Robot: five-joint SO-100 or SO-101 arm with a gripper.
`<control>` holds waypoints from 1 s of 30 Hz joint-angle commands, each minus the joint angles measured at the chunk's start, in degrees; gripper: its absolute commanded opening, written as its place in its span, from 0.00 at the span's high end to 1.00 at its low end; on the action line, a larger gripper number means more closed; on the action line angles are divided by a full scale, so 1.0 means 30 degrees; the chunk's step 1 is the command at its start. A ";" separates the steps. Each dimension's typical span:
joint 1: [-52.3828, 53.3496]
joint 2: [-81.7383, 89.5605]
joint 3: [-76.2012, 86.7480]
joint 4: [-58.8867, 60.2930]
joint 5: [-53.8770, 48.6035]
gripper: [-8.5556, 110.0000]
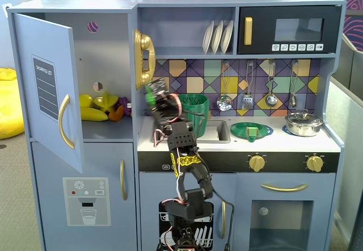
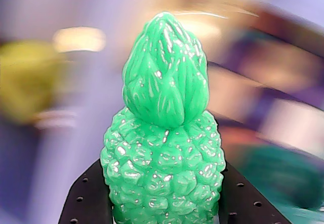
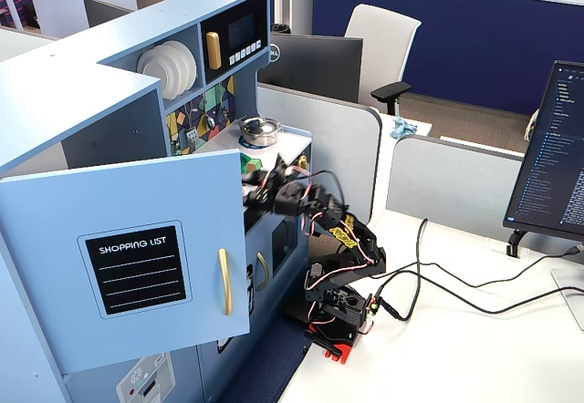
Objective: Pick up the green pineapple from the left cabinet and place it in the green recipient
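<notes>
Pinching the green pineapple (image 2: 164,148) between my fingers (image 2: 86,198), my claw (image 1: 152,95) holds it upright in the wrist view, crown up. In a fixed view it hangs outside the left cabinet (image 1: 48,86), whose door stands open, just left of the green recipient (image 1: 193,112) on the counter (image 1: 317,140).

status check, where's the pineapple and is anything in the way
Gripper shut on green pineapple, held in the air. Out of left cabinet, near green recipient, not yet in. Nothing seen in the way.
</notes>
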 commanded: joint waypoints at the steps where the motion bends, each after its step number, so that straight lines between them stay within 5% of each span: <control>1: 0.3750 -0.0586 -0.3516 0.0615 0.0879 0.93; 9: 0.7529 -0.8760 -1.0137 0.0029 0.3604 0.93; 24: 0.6709 -1.8691 -1.7139 0.0674 0.4307 0.93; 30: 0.6035 -1.8896 -1.7490 0.0996 0.5654 0.75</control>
